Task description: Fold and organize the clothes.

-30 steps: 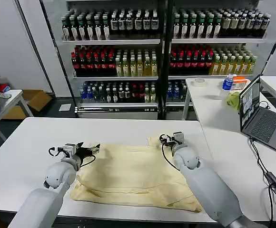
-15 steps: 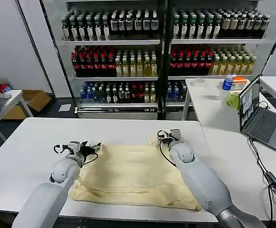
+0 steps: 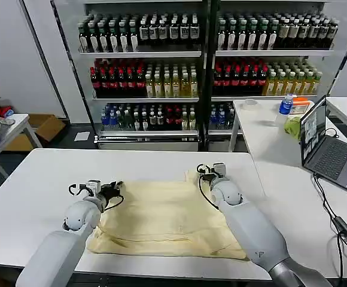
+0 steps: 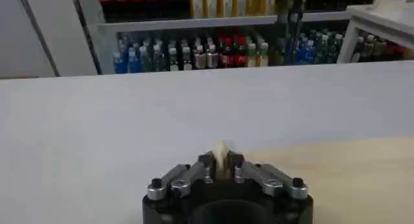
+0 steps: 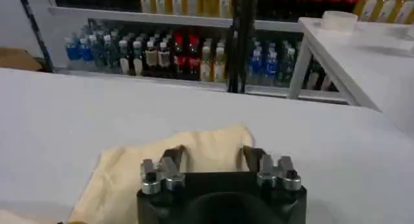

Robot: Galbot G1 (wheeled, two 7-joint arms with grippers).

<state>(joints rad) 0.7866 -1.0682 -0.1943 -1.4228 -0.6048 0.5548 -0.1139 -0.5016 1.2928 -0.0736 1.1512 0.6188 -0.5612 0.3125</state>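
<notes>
T-shirt [image 3: 170, 218] lies flat at the near middle of the white table [image 3: 36, 179], hem at the near edge. My left gripper [image 4: 220, 164] is pinched on a fabric nub at the shirt's far left corner. My right gripper [image 5: 214, 159] is clamped on the far right corner fold. Cloth looks light, limp, prone to bunch; I'd grab corners or seams, both layers.

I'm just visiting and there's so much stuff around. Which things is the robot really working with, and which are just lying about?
Part of the job:
- T-shirt on the white table
- left pincer, pinching the shirt's edge
- right pincer, closed on its far corner

Just lying about:
- laptop
- small yellow-green cloth
- drink shelves
</notes>
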